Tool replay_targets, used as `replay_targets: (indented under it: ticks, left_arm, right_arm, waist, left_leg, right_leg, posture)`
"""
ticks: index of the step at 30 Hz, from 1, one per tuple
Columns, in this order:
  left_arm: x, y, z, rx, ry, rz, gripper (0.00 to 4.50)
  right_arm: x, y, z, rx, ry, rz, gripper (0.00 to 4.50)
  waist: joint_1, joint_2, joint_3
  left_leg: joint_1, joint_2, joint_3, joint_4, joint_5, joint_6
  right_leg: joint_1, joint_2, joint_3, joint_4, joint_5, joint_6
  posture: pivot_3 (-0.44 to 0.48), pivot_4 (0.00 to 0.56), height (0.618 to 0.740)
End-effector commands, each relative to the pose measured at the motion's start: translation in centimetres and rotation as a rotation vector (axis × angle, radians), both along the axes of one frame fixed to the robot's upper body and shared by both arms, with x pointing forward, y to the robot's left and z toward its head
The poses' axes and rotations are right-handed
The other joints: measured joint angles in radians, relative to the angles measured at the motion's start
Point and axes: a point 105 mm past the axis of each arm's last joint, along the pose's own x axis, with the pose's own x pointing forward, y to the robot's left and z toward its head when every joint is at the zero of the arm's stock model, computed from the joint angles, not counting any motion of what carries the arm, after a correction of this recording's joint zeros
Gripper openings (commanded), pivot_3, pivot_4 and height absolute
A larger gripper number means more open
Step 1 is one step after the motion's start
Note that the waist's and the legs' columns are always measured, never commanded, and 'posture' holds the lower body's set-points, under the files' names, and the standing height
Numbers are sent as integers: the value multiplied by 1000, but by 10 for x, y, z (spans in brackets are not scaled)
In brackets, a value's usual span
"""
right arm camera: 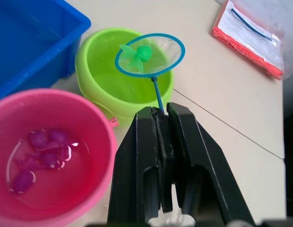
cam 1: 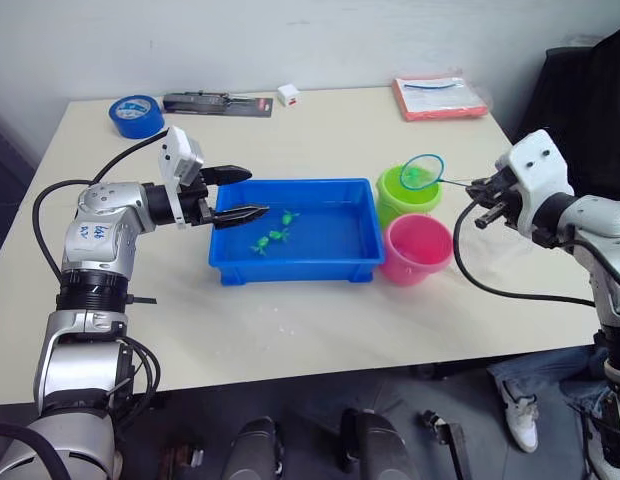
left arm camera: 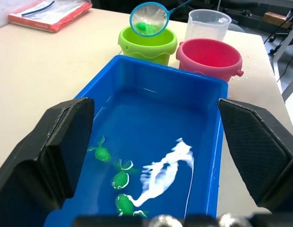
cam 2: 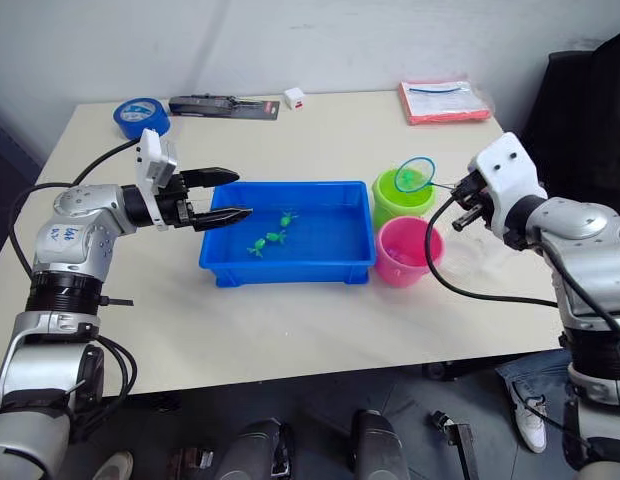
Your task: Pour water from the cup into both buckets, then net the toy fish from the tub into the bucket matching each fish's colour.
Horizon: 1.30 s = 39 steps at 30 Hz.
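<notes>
tub (cam 1: 362, 262) left of buckets (cam 1: 410, 222), net (cam 1: 422, 172) above

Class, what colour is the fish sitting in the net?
Green; the fish in the net shows best in the right wrist view.

Beige table (cam 1: 320, 330) against plain white wall (cam 1: 290, 40); dark floor (cam 1: 320, 400) below front edge.

Silver-grey arms, white wrist housings, black cables; black two-fingered left hand (cam 1: 235, 195).
</notes>
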Motion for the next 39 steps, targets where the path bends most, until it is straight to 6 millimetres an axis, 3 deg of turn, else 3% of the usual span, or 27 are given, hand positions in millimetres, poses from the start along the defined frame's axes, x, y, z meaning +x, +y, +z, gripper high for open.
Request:
replay_targets:
  ticks: [1, 10, 16, 23, 27, 30, 33, 39]
  left_arm:
    - [0, 2, 12, 3, -42, -1, 4482]
    - [-1, 2, 9, 8, -31, -1, 4482]
    - [-1, 2, 8, 8, -27, -3, 4482]
    - [-1, 2, 8, 7, -23, -4, 4482]
    - [-2, 2, 7, 8, -21, -5, 4482]
    - [-4, 9, 10, -2, -18, 11, 4482]
    - [-11, 25, 8, -5, 21, 40, 4482]
    - [-22, 66, 3, 25, 44, 178, 4482]
  right_arm:
    - [0, -5, 10, -220, -110, -14, 782]
    - [-2, 9, 7, -774, -286, 115, 782]
    - [-7, 15, 9, -1009, -374, 197, 782]
    - [-11, 14, 3, -1116, -394, 233, 782]
    - [-12, 16, 4, -1084, -397, 233, 782]
    - [-16, 22, 25, -986, -417, 212, 782]
    - [-20, 35, 43, -771, -388, 222, 782]
    - [-24, 64, 38, -344, -173, 307, 782]
  waist:
    - [0, 0, 0]
    - [-2, 0, 0]
    - [-2, 0, 0]
    - [-2, 0, 0]
    - [-2, 0, 0]
    - [-1, 0, 0]
    - [-11, 0, 0]
    - [-23, 0, 0]
  left_leg:
    - [0, 0, 0, 0, 0, 0]
    - [0, 0, 0, 0, 0, 0]
    - [0, 1, 0, 1, 0, 0]
    - [0, 1, 0, 1, 0, 0]
    - [0, 1, 0, 1, 0, 0]
    - [0, 1, 0, 1, 0, 0]
    - [0, 2, 0, 1, 0, 0]
    - [0, 8, -3, 1, 0, 0]
  right_leg:
    - [0, 0, 0, 0, 0, 0]
    - [0, 0, 0, 0, 0, 0]
    - [0, 0, 0, 0, 0, 0]
    - [0, 0, 0, 0, 0, 0]
    - [0, 0, 0, 0, 0, 0]
    - [0, 0, 0, 0, 0, 0]
    - [0, 1, 0, 0, 0, 0]
    - [0, 2, -1, 0, 0, 0]
  posture:
    - [0, 150, 737]
    - [0, 150, 737]
    - [0, 150, 737]
    - [0, 150, 737]
    - [0, 150, 737]
    - [0, 150, 737]
    - [0, 150, 737]
    - [0, 150, 737]
